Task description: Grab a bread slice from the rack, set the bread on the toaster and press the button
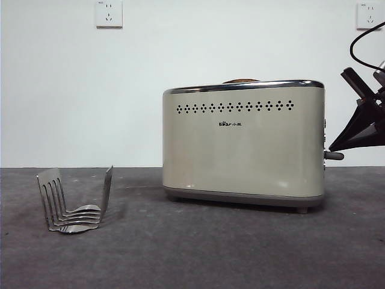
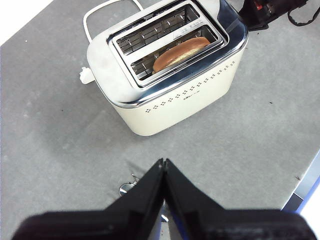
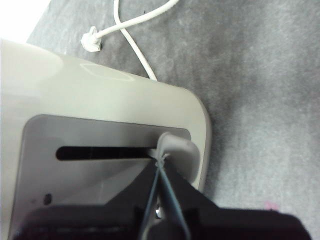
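Observation:
The cream toaster [image 1: 243, 144] stands right of centre on the table, and the slice of bread [image 1: 240, 80] shows only its brown top above the rim. Seen from the left wrist, the slice of bread [image 2: 181, 52] sits sunk in one slot of the toaster [image 2: 165, 75]. The metal rack [image 1: 75, 201] at the left holds nothing. My right gripper [image 1: 332, 148] is shut, its tips resting on top of the grey button [image 1: 334, 156] at the toaster's narrow end. Close up, the right gripper [image 3: 161, 164] touches the button [image 3: 176, 146]. My left gripper [image 2: 164, 161] hangs shut and holds nothing, above the rack [image 2: 126, 189].
A white power cord [image 3: 131, 35] with its plug [image 3: 91, 40] lies loose on the grey mat behind the toaster. Two wall sockets [image 1: 109, 13] sit high on the white wall. The table's edge [image 2: 305, 180] runs near the left gripper.

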